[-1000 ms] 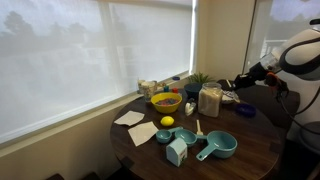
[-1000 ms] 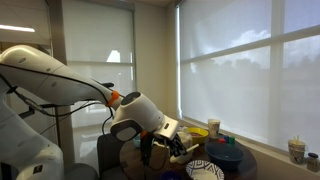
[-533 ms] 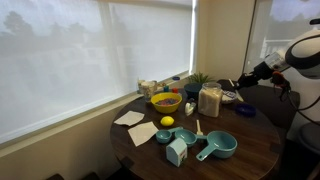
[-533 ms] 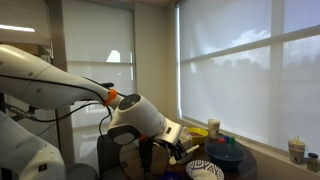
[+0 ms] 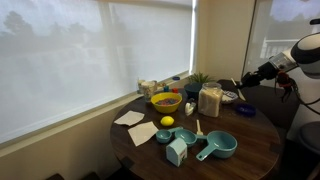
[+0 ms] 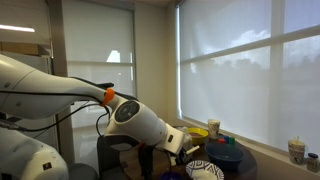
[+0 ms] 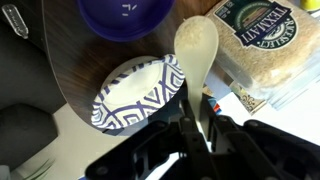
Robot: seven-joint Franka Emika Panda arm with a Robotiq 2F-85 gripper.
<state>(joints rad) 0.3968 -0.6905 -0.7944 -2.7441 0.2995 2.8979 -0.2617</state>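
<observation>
Wrist view, L→R: purple bowl (image 7: pixel 125 15) at top edge. Patterned paper bowl (image 7: pixel 135 95) just below it. Pale spoon (image 7: pixel 197 42) next, its scoop end over the gap btwn that bowl's rim & the rice bag (image 7: pixel 265 40) at far R. Gripper (image 7: pixel 198 118) clenched on spoon handle, a finger each side.

Ext. view, L→R: yellow bowl (image 5: pixel 165 101), lemon (image 5: pixel 167 122), then arm (image 5: pixel 262 70) at R side of table (image 5: pixel 250 140).

Change: over the last sec the gripper has drifted R, off from the rice bag. Reading: spoon goes w/ it, grip looks firm. Scoop looks empty, far as I can tell.
</observation>
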